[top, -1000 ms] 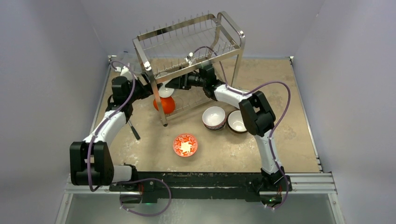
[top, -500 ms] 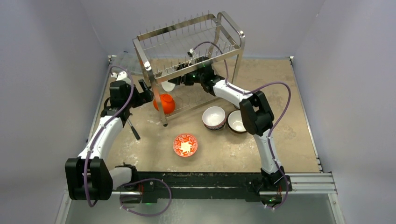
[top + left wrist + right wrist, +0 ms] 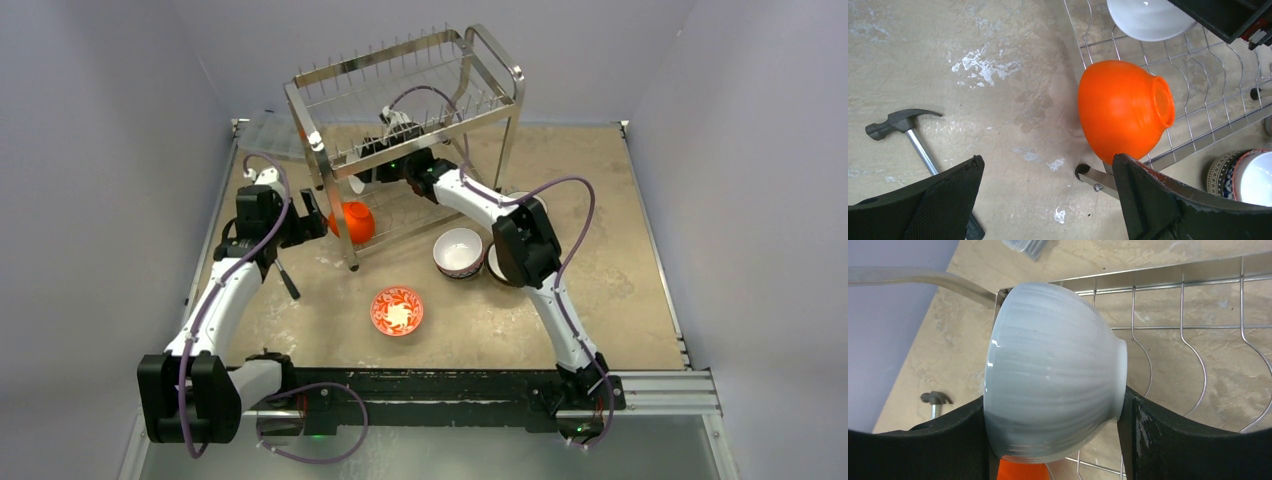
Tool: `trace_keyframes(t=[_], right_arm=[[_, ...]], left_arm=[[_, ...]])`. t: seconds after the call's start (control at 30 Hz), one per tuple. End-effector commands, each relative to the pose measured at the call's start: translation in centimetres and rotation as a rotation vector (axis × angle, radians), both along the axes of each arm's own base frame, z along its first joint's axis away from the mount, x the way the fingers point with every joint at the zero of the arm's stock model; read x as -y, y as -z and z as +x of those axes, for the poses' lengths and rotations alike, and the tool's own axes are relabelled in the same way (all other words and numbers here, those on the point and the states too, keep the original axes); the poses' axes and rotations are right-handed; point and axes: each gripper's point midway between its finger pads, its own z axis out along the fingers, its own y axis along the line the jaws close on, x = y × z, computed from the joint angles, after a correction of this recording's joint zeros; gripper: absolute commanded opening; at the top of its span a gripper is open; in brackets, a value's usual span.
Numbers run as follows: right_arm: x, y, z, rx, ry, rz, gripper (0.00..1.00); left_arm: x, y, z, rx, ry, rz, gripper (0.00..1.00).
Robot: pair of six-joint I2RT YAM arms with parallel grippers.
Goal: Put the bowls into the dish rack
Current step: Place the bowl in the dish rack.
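My right gripper (image 3: 1053,412) is clamped on the white bowl (image 3: 1048,380), held on its side over the dish rack (image 3: 1193,327) lower wires; placing step, I'd say; next: seat it between prongs, let go; left gripper (image 3: 1048,187) spread, empty, near the racked orange bowl (image 3: 1118,115).

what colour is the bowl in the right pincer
The bowl is pale grey-white, faintly streaked; clearest in right wrist view.

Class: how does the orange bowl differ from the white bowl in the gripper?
The orange bowl is bright; the white bowl pale, faintly streaked. The orange bowl lies free on the lower wires of the dish rack; the white bowl is clamped in the right gripper. Both are tipped sideways.
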Motion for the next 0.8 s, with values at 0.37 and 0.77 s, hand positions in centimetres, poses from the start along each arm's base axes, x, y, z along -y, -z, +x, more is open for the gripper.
trace_keyframes(t=[0.37,0.77], right_arm=[[-1.3,-3.3,0.2,0.266,0.076,-0.26,0.0],[-1.8,-1.0,-0.5,0.337,0.093,-0.436,0.0]], left_arm=[[-1.7,-0.6,-0.2,0.015,-0.06,0.067,0.99],[-1.7,-0.4,-0.3,0.01,-0.063,0.067,0.99]])
